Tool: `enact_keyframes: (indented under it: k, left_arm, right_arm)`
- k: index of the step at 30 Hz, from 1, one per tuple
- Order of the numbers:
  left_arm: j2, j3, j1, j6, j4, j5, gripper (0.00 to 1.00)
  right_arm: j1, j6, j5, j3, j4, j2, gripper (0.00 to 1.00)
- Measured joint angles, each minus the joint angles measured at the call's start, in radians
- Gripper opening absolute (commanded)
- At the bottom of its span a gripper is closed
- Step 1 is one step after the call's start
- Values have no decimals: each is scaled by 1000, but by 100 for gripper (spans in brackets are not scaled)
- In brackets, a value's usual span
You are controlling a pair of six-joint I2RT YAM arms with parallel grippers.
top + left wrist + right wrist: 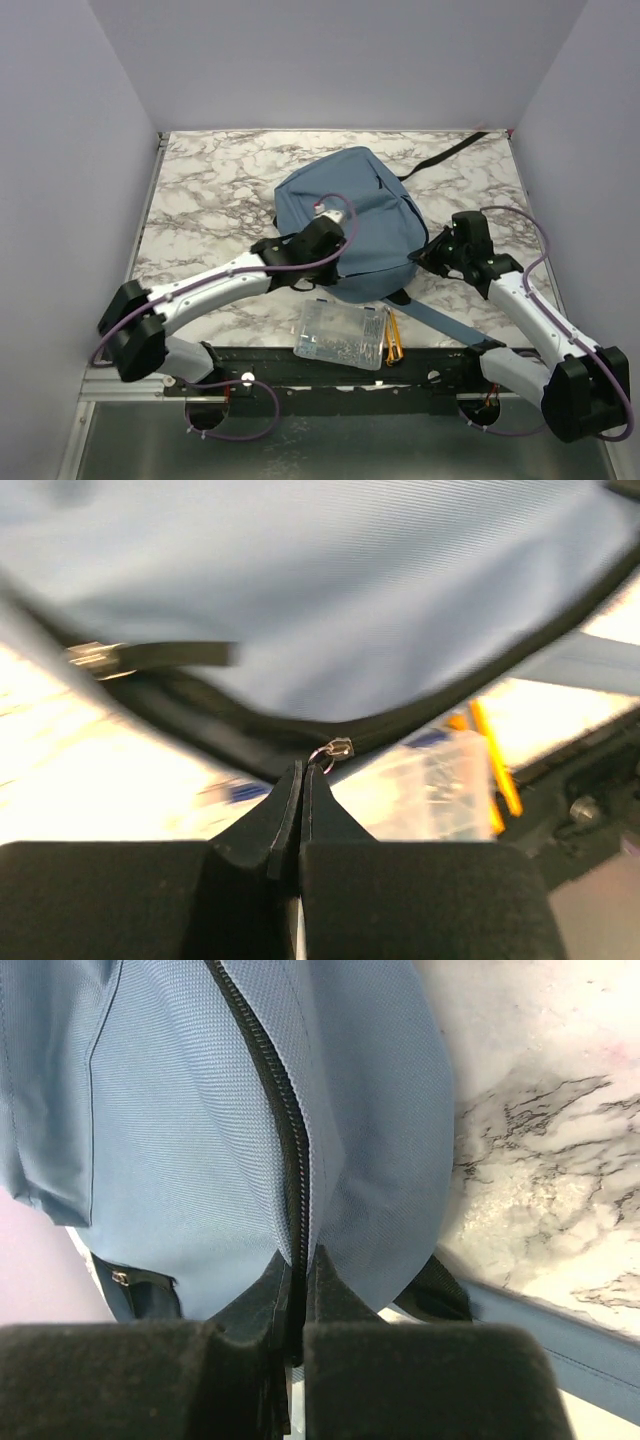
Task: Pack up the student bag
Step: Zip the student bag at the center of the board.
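The student bag [360,205] is a big blue-grey backpack lying flat in the middle of the marble table [210,190]. My left gripper [310,258] hangs over its near-left edge. In the left wrist view its jaws [303,772] are pressed together, and the small metal ring of a zip slider [336,750] is caught at their tips on the bag's black zip line. My right gripper [425,258] is at the bag's right side. In the right wrist view it [300,1258] is shut on the bag's fabric, with the black zip [285,1110] running down between the fingers.
A clear plastic box [340,335] of small items sits at the near table edge, with orange pencils [393,335] beside it. A blue-grey strap [450,325] trails from the bag toward the right arm's base. A black strap [450,152] runs to the far right corner. Another black zip pull [150,655] lies on the bag.
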Motion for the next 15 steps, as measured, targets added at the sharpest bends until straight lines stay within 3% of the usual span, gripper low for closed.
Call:
enact_keyframes:
  k: [4,11,13,15]
  left_arm:
    - [-172,-166,126,14,27,-45,0]
    - [-145,-166,262,89,124,-33,0]
    - [-117,-141,298,112,139,10,0]
    - [-113,-137,314,132,144,44,0]
  right_arm:
    - [-6,-3,-18,-15,16,-8,0]
    - [-2,-75,-60,-12,51,-11,1]
    - [0,-125,-65,3,51,0,35]
    - [2,-196,-60,61,11,32,56]
